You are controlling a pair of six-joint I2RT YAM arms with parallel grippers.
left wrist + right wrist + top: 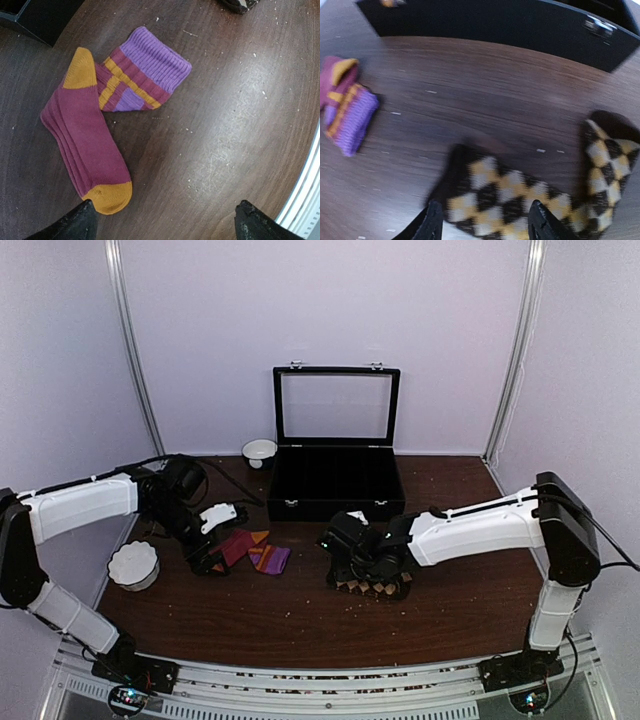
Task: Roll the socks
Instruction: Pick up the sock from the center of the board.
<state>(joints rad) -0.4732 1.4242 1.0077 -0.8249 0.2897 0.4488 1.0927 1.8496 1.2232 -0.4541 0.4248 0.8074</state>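
The magenta-red sock [85, 135] lies flat on the table, with orange heel and toe, folded over its purple-and-orange striped cuff [150, 60]. It also shows in the top view [250, 552] and at the left of the right wrist view [345, 110]. My left gripper [162, 227] is open just beside the sock's orange toe, its left finger [70, 225] next to it; nothing is between the jaws. The dark brown argyle sock [510, 195] lies under my right gripper [487, 225], which is closing with a finger on either side of the sock. In the top view the right gripper [365, 565] covers most of the argyle sock [378, 587].
A black box [335, 485] with its glass lid raised stands behind the socks; its front wall shows in the right wrist view [495, 25]. A white ribbed bowl [133, 565] sits at the left edge and a small white bowl [259, 450] at the back. The table's near edge rail [307, 190] is close.
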